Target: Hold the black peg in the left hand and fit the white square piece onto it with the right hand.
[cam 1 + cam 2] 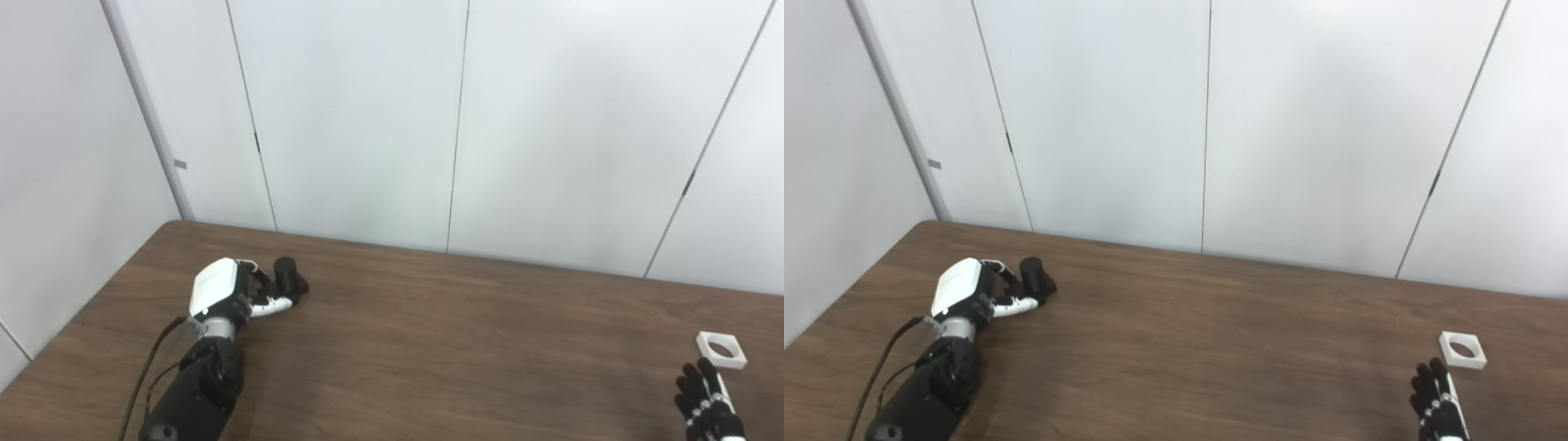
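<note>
Left hand (229, 291): sitting on my end toward the far-left corner of the table (459, 343), fingers stretched out toward the black peg (288, 275). From where I'm watching it looks like contact on the near side of the peg, but the fingers aren't wrapped round it.

Black peg: standing upright on the worktop, short dark cylinder on what looks like a wider dark base, not far from the far edge on the left side. Not lifted as far as I can see, the base looks to be on the wood.

Right hand (1438, 401): barely in shot, poking up at the near-right corner. Only the black fingers (695, 383) show, stretched out and a bit apart, holding nothing, so I'm calling it spread open.

White square piece (721, 350): lying flat on the table near the right edge, round hole facing up. It's just beyond the right fingertips, apart from them in both views, no touching.

Peg vs. square piece: well apart, pretty much opposite sides of the worktop, lots of bare brown wood between them.

Left arm (190, 392): black forearm coming up from the near edge on the left, cable (144, 373) looping along its outer side.

Backdrop: plain white wall panels (367, 122) behind the far edge.
</note>
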`<state>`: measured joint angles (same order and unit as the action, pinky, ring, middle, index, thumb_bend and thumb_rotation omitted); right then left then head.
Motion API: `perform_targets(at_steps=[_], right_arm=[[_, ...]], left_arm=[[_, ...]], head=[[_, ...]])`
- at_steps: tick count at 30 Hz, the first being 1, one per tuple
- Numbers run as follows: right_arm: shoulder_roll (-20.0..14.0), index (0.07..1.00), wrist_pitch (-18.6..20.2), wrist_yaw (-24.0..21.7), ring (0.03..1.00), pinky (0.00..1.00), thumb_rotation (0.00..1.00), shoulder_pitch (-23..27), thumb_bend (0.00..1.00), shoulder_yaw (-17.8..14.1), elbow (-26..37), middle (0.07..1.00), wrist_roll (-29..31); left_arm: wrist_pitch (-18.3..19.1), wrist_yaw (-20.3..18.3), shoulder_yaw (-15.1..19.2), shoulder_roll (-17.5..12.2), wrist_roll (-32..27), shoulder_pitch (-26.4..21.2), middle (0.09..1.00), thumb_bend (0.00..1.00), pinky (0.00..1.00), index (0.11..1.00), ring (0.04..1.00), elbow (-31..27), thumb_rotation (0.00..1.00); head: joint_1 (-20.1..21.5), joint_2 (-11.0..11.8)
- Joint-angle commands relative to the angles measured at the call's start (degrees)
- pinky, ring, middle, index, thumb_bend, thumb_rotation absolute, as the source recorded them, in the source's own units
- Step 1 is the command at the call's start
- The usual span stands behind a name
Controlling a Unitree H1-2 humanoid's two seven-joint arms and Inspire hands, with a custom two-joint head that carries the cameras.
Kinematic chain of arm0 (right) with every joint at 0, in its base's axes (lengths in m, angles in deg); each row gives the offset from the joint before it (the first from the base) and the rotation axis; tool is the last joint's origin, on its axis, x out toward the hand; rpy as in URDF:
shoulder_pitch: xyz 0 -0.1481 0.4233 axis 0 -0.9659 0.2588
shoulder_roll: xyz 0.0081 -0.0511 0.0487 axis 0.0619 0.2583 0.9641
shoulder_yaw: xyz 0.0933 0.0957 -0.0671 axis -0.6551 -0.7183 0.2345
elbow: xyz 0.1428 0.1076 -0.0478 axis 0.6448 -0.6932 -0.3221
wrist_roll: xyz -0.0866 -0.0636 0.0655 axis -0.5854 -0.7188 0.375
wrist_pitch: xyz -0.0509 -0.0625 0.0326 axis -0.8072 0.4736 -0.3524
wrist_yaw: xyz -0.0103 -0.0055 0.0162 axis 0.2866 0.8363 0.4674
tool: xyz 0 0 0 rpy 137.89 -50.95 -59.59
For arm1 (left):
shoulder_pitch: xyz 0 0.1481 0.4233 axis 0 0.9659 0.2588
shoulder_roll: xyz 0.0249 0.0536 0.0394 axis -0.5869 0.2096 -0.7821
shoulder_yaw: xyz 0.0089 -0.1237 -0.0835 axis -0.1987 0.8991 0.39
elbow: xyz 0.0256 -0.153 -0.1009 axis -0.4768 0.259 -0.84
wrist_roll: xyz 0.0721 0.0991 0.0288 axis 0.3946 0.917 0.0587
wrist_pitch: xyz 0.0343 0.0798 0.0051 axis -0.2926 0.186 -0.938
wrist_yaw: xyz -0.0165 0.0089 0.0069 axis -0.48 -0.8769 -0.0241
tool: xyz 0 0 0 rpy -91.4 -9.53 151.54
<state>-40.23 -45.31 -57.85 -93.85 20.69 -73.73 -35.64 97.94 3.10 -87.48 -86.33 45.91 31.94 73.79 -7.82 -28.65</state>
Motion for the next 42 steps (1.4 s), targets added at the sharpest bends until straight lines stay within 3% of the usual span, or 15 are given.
perform_targets(at_steps=[1, 8, 16, 23, 31, 42], right_arm=[[1.9, 1.000, 0.3, 0.8, 0.969, 0.97, 1.00, -4.0, 0.51, 0.7, -3.8, 0.973, -0.2], [2.0, 1.000, 0.3, 1.0, 0.962, 0.98, 1.00, -4.0, 0.51, 0.8, -3.5, 0.961, -0.7], [2.2, 1.000, 0.8, 1.7, 0.968, 0.99, 1.00, -3.8, 0.52, 1.3, -2.8, 0.967, -1.6], [2.2, 0.988, 2.0, 2.1, 0.956, 0.98, 1.00, -3.2, 0.55, 1.3, -2.4, 0.965, -1.9], [2.7, 0.952, 3.4, 3.1, 0.935, 0.95, 1.00, -2.1, 0.52, 0.9, -0.6, 0.940, -2.1], [1.6, 0.947, 8.1, 4.1, 0.939, 0.94, 1.00, -1.3, 0.61, 0.2, 3.2, 0.939, -3.1]], left_arm=[[-2.6, -1.2, -0.4, -1.8, -0.3, 0.4, 0.770, 0.52, 1.00, 0.486, 0.881, -4.3, 0.05], [-1.9, -5.5, -1.4, -1.5, 1.2, 5.7, 0.790, 0.52, 1.00, 0.487, 0.900, -16.9, 0.05], [-5.3, -5.1, -2.4, -0.3, 4.8, 10.8, 0.797, 0.52, 1.00, 0.486, 0.909, -25.8, 0.05], [-9.0, -5.9, -4.1, 0.9, 7.0, 14.9, 0.814, 0.52, 1.00, 0.486, 0.936, -30.4, 0.05], [-7.6, -11.8, -5.6, 4.2, 8.5, 18.7, 0.821, 0.52, 1.00, 0.486, 0.962, -37.1, 0.05], [-9.1, -16.4, -8.3, 6.6, 10.6, 19.9, 0.815, 0.52, 1.00, 0.485, 0.945, -38.0, 0.05]], head=[[0.1, -0.2], [0.9, -1.0], [2.0, -2.0], [3.4, -3.1], [6.2, -5.4], [10.4, -8.2]])
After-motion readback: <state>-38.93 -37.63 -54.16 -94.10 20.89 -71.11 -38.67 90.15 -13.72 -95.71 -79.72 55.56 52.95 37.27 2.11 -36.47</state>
